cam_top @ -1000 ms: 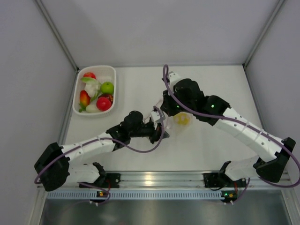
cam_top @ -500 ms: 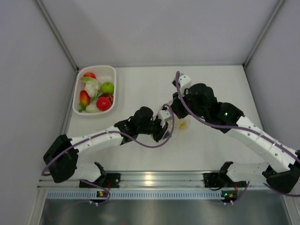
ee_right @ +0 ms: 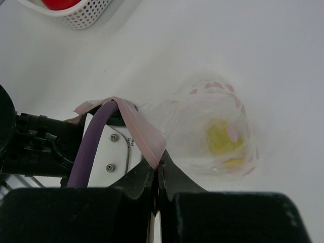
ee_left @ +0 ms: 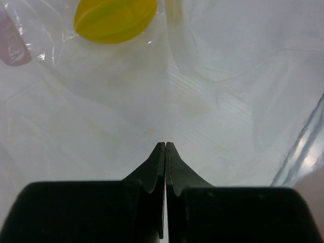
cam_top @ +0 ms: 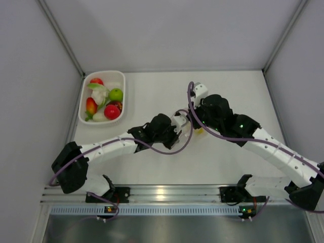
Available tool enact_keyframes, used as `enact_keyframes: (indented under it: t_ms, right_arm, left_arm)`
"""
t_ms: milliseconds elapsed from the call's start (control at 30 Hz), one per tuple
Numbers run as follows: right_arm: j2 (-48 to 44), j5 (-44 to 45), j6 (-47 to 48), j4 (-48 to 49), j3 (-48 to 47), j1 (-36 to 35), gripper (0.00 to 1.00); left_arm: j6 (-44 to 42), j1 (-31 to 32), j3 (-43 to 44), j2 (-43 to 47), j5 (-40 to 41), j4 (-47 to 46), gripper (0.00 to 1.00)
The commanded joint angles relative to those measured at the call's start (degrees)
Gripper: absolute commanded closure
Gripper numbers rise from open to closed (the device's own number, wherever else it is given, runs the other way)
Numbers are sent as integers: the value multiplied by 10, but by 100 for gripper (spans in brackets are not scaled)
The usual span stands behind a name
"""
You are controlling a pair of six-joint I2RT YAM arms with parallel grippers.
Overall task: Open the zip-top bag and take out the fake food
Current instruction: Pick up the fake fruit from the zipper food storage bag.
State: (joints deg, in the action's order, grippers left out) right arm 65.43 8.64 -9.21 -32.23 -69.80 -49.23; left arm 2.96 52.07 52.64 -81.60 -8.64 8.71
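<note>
Landmark: the white basket (cam_top: 103, 73); you read every place below from it.
Zip-top bag (cam_top: 198, 130): well to the right of the basket and slightly nearer the arm bases. It is crumpled between your two grippers.
Zip strip (ee_right: 143, 130): the bag's pinkish edge, lifted on the side of the bag that faces the basket.
Yellow fake fruit (ee_left: 115, 19): inside the bag, at its end away from the basket, and visible through the clear film.
Fake food (cam_top: 112, 112): red, green and white pieces lying together in the basket.
Left gripper (ee_left: 165, 147): on the basket side of the bag. Its jaws are pressed fully together and bag film fills the view ahead. You cannot tell whether any film is pinched.
Right gripper (ee_right: 158, 158): at the side of the bag that faces the basket, its jaws clamped on the zip strip.
Purple cable (ee_right: 88, 147): runs beneath the zip strip, along the left arm.
</note>
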Motion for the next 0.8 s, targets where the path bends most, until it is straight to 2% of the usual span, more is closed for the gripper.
enact_keyframes:
  t_ms: [0, 33, 167, 267, 367, 467, 600, 767]
  right_arm:
    - [-50, -37, -24, 69, -6, -11, 100]
    - [-50, -39, -23, 67, -7, -11, 100]
    - [-64, -33, -27, 67, -5, -11, 100]
    - [-72, 23, -54, 74, -1, -11, 100]
    - [-67, 92, -70, 86, -4, -11, 100]
    - [-45, 98, -60, 112, -14, -11, 100]
    - [-12, 72, -29, 144, -45, -10, 100]
    - [-22, 12, 10, 224, -38, -11, 100]
  left_arm:
    - [32, -14, 24, -22, 123, 103, 100]
    - [35, -14, 27, -28, 154, 111, 100]
    - [37, -14, 37, -45, 193, 133, 100]
    - [37, -14, 38, -46, 194, 134, 100]
    - [31, -14, 36, -31, 174, 134, 100]
    - [17, -14, 33, -6, 114, 134, 100]
    - [-2, -14, 27, 14, -6, 134, 100]
    - [-4, -14, 24, -14, -7, 136, 100]
